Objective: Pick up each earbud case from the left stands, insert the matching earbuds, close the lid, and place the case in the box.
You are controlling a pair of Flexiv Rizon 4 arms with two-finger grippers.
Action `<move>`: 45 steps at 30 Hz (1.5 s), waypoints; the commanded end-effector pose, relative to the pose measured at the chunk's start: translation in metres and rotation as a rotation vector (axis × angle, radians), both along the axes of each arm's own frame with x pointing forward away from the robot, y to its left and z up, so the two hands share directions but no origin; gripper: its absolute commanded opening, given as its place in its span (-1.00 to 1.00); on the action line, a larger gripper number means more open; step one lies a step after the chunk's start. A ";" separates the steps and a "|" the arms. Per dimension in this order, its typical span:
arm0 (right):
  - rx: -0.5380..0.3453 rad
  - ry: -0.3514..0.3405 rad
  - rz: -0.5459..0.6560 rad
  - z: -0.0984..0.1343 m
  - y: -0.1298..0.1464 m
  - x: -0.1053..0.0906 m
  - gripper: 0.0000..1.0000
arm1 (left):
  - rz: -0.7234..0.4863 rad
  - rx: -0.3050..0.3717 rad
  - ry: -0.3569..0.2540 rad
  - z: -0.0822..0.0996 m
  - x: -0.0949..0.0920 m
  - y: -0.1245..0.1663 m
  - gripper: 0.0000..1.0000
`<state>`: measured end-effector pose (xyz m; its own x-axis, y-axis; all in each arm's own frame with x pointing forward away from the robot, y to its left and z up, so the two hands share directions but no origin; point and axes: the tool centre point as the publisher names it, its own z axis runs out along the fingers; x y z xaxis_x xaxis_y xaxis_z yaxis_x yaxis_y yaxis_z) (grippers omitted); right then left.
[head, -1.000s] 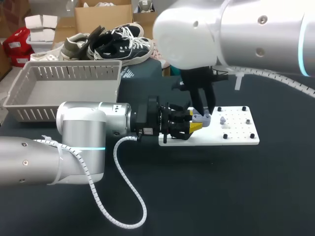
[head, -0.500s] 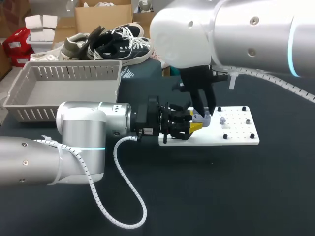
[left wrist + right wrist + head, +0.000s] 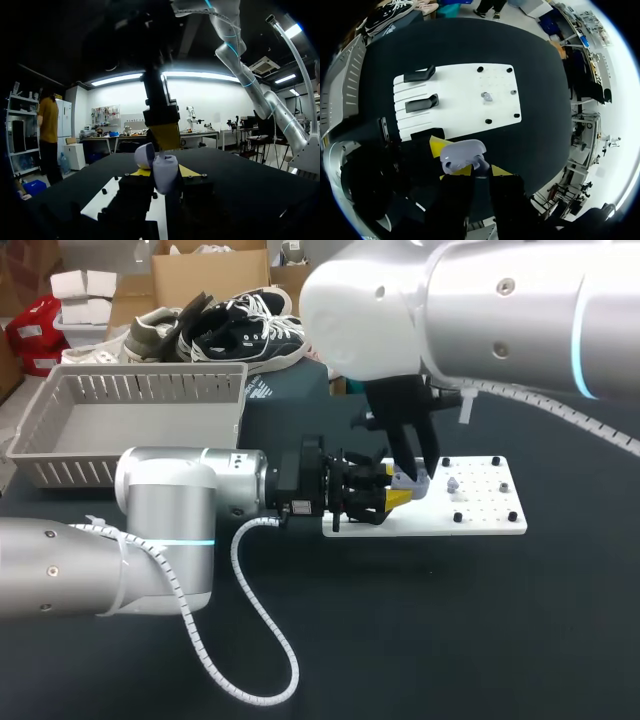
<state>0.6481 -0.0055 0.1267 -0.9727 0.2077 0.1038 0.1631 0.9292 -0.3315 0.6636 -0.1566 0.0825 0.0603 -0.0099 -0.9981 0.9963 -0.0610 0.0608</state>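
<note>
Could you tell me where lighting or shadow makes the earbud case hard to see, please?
Head view: evenly lit, but the earbud case sits in shade under the right arm. Left wrist view: backlight leaves the left tool a dark silhouette. Right wrist view: the case is well lit.

Silver arms (image 3: 160,490), cyan rings (image 3: 190,542), white spiral cable (image 3: 250,630)

Black table (image 3: 450,640); white base plate (image 3: 485,524) on it, small black pegs (image 3: 513,516) near plate's corners.
</note>
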 end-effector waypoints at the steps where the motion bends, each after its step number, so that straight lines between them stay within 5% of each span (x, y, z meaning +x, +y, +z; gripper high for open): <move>1: -0.004 0.018 -0.021 -0.004 -0.001 0.003 -1.00 | 0.002 -0.001 -0.001 0.000 0.000 0.000 -1.00; 4: -0.004 0.021 -0.023 -0.005 -0.002 0.003 -0.82 | 0.002 -0.001 -0.001 0.000 0.000 0.000 -1.00; 5: -0.005 0.021 -0.023 -0.005 -0.002 0.003 -0.59 | 0.002 -0.001 -0.001 0.000 0.000 0.000 -1.00; 8: -0.001 0.016 -0.021 -0.004 -0.001 0.003 -0.33 | 0.002 -0.001 -0.001 0.000 0.000 0.000 -1.00; 32: 0.077 -0.014 -0.005 0.022 0.005 -0.012 -0.29 | 0.002 -0.001 -0.001 0.000 0.000 0.000 -1.00; 45: 0.145 -0.012 -0.026 0.018 0.011 -0.020 -0.43 | 0.002 -0.001 -0.001 0.000 0.000 0.000 -1.00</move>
